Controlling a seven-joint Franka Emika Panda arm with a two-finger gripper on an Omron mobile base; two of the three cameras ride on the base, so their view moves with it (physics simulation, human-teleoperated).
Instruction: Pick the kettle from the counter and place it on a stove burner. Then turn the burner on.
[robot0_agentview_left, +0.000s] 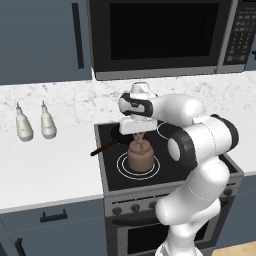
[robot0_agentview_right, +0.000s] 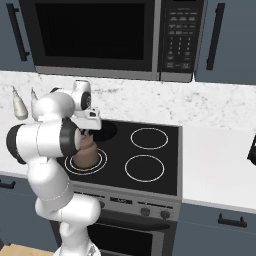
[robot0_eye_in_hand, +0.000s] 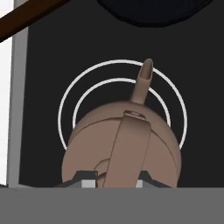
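The brown-copper kettle (robot0_agentview_left: 140, 158) (robot0_agentview_right: 88, 151) (robot0_eye_in_hand: 94, 148) stands upright on the stove's front left burner (robot0_agentview_left: 121, 167) (robot0_agentview_right: 103, 163) (robot0_eye_in_hand: 69, 101), its spout pointing toward the back. My gripper (robot0_agentview_left: 139, 136) (robot0_eye_in_hand: 116, 181) comes straight down over it, with the arched handle between the two fingertips. The fingers (robot0_eye_in_hand: 87, 180) look closed against the handle. The white counter (robot0_agentview_left: 50, 165) (robot0_agentview_right: 220, 160) flanks the stove on both sides.
A dark pan (robot0_agentview_left: 117, 135) (robot0_eye_in_hand: 153, 11) with a brown handle (robot0_agentview_left: 102, 148) (robot0_eye_in_hand: 26, 19) sits on the back left burner, close behind the kettle. Two white bottles (robot0_agentview_left: 23, 125) (robot0_agentview_left: 48, 122) stand on the left counter. Stove knobs (robot0_agentview_left: 135, 207) (robot0_agentview_right: 145, 211) line the front panel. A microwave (robot0_agentview_left: 160, 35) hangs overhead.
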